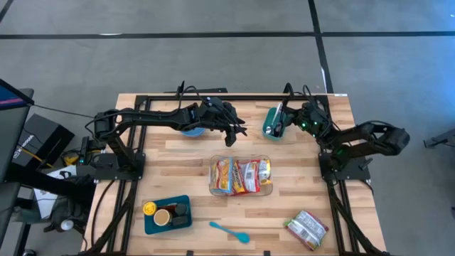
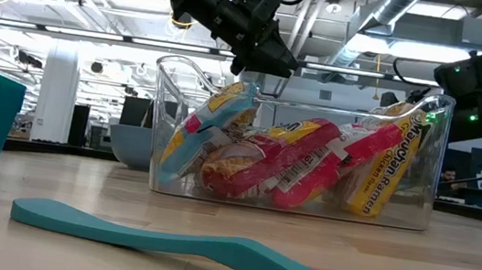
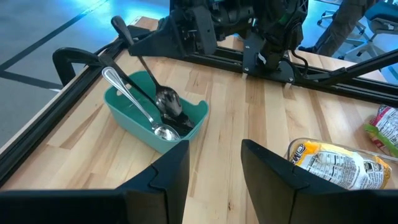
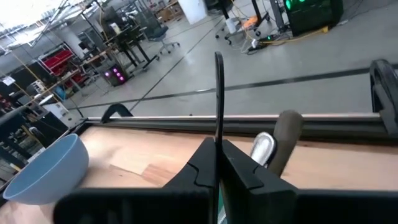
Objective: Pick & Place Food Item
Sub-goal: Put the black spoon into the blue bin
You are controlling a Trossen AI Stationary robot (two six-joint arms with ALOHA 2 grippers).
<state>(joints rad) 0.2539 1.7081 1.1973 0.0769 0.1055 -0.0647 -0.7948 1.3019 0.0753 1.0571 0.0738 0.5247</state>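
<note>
- Your left end effector (image 1: 231, 137) hung above the counter (image 1: 178, 167) just behind the clear bin (image 1: 240, 192), fingers (image 3: 171, 180) parted with nothing between them.
- Your right end effector (image 1: 283, 119) sat pinched shut over the teal cutlery holder (image 1: 273, 123) at the back of the counter, clasping the thin handle of a black utensil among the utensils standing there.
- The clear bin held several noodle packets (image 1: 242, 176), crammed on edge; one more snack packet (image 1: 307, 229) lay loose near the front right corner.
- You would likely have found these packets light, crinkly and slick; the dry noodle block inside may crack under a hard squeeze.
- The safest hold looked to be across a packet's upper edge, where it rose to the bin's rim.
- You had little slack inside the bin: stiff walls on every side, packets pressed together, so a straight lift seemed the clean way out.
- Open counter lay left and right of the bin; the teal tray (image 1: 168, 214) and teal spatula (image 1: 229, 232) crowded the front.
</note>
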